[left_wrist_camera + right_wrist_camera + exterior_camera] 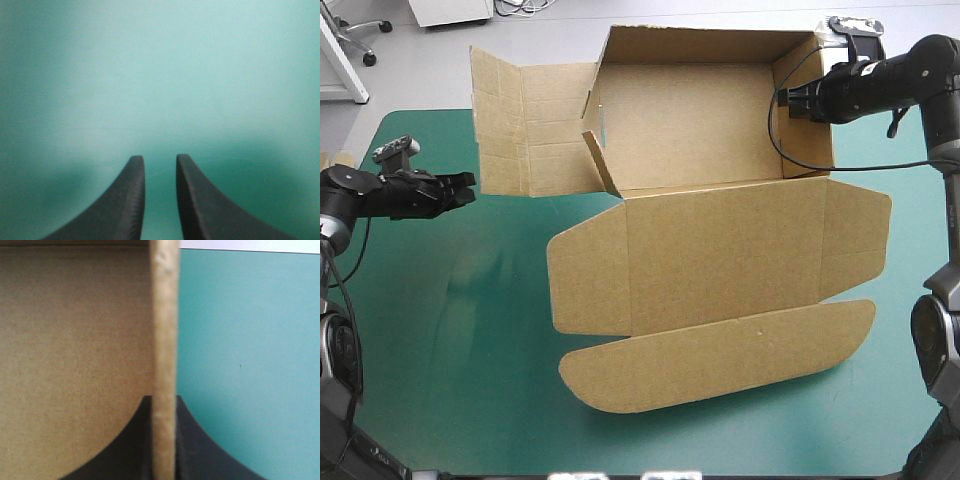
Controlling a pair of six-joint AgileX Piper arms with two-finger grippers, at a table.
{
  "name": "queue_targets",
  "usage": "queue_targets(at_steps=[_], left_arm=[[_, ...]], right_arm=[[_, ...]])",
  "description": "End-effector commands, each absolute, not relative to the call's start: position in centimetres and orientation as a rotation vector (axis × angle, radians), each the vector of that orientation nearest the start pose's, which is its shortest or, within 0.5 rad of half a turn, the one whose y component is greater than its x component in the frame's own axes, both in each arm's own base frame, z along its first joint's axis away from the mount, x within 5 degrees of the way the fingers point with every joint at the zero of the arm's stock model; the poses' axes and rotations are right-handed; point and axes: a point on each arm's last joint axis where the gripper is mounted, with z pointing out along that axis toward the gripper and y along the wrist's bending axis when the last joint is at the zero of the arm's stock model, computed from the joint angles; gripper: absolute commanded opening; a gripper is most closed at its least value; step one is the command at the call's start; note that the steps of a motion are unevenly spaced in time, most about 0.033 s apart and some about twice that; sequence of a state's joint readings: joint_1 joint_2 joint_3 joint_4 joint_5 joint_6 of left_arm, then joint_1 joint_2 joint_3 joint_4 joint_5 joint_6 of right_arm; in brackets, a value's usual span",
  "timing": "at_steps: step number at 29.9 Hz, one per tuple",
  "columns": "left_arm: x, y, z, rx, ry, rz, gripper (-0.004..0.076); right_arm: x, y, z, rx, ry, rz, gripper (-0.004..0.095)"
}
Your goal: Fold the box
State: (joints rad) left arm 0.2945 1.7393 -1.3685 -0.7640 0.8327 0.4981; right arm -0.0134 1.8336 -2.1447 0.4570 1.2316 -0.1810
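The brown box (700,130) lies at the table's far side, its far and right walls raised. Its left side panel (535,130) sticks out, raised off the table, with a short flap (600,165) standing askew beside it. The lid (720,260) and its rounded tuck flap (720,360) lie flat toward the front. My right gripper (783,98) (163,399) is shut on the right wall (165,315), one finger inside and one outside. My left gripper (468,186) (160,159) hovers over the teal-green cover (160,75), left of the side panel. Its fingers stand a narrow gap apart with nothing between them.
An edge of more brown board (338,158) shows at the table's left edge. Bare teal-green cover (450,330) stretches along the left and front of the box. The side panel and far wall reach past the table's far edge.
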Motion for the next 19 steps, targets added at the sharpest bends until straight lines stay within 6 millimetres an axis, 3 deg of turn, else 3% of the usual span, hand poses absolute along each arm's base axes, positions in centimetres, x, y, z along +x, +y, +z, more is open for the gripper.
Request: queue_targets(at_steps=[1, 4, 9, 19], left_arm=[[37.8, 4.1, 31.7, -0.134, 2.197, -0.869, 0.0162], [37.8, 2.4, 32.4, -0.059, 2.103, -1.079, 0.0162], [37.8, -0.4, 33.8, 0.037, 1.976, -1.256, 0.0162], [37.3, -4.2, 34.5, 0.165, 1.927, -1.403, 0.0164]], right_arm=[[37.3, 3.3, 48.0, -0.202, 2.169, 0.516, -0.0028], [37.5, 3.2, 47.8, -0.199, 2.171, 0.507, -0.0028], [37.7, 3.2, 47.6, -0.199, 2.181, 0.507, -0.0028], [38.2, 3.0, 47.0, -0.189, 2.200, 0.476, -0.0028]])
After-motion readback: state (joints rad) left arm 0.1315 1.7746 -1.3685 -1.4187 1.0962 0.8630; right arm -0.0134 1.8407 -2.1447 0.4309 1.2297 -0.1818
